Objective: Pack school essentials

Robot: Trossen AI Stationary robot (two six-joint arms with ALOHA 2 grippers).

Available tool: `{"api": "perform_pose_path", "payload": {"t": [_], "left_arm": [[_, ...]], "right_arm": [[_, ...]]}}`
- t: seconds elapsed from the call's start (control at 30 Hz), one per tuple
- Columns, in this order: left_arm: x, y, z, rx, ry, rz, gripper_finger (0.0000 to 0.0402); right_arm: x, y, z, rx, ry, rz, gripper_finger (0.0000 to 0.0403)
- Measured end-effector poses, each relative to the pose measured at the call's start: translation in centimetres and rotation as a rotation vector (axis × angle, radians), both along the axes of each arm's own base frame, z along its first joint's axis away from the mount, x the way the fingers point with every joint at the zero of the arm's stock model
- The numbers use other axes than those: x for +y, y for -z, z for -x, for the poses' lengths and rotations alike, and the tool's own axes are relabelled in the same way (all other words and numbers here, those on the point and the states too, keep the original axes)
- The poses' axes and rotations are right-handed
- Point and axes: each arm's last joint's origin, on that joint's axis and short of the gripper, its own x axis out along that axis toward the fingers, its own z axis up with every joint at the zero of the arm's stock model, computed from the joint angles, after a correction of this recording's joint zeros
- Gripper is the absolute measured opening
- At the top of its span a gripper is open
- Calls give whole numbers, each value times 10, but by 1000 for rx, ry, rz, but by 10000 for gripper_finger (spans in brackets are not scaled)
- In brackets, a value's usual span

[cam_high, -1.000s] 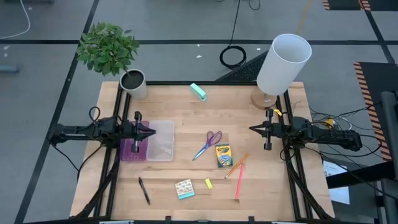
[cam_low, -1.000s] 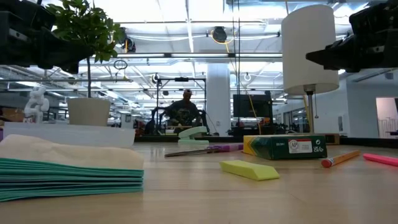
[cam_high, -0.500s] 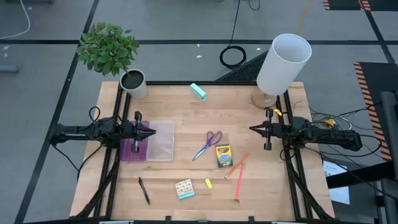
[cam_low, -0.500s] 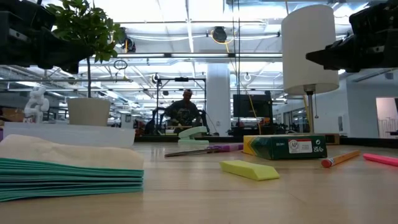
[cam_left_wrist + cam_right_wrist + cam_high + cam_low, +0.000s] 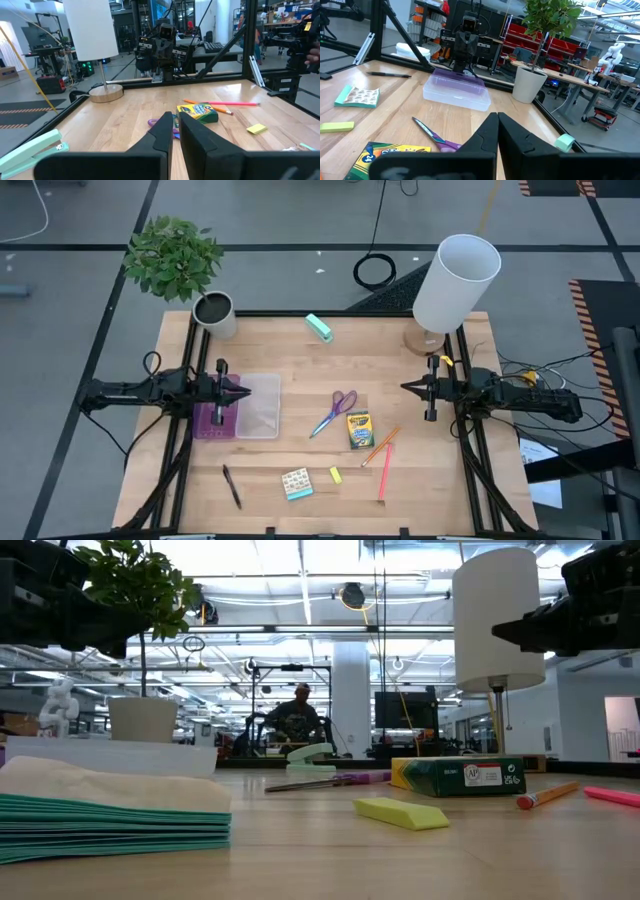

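Place: a robotics lab or workshop hall, not a home.
Ceiling: open, with exposed beams and strip lights.
Floor: grey, marked with taped lines and hazard stripes point(image 5: 583, 302).
Background: red storage bins point(image 5: 512, 46), wheeled workbenches, monitors, a seated person point(image 5: 296, 718).
Other robots: a white jointed arm mounted on a bench.
Workstation: a wooden table point(image 5: 290, 360) in a black metal frame.

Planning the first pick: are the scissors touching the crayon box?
Apart. The high view shows bare wood between the scissors and the crayon box.
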Motion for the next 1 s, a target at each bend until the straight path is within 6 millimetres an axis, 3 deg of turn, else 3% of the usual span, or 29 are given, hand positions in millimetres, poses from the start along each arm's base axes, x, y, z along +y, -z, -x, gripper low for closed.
{"api": "perform_pose_path", "payload": {"t": [0.2,0.5,0.7,1.0], "left_arm": [[0,0,0,0,0,0,35],[0,0,0,0,0,0,35],[0,0,0,0,0,0,35],[0,0,0,0,0,0,35]], "right_arm": [[0,-2,0,-24,0,-2,0],[0,-7,0,-79,-22,-174,0],[2,-4,-1,-12,-71,-219,0],[2,-53,-3,98,-70,-311,0]]}}
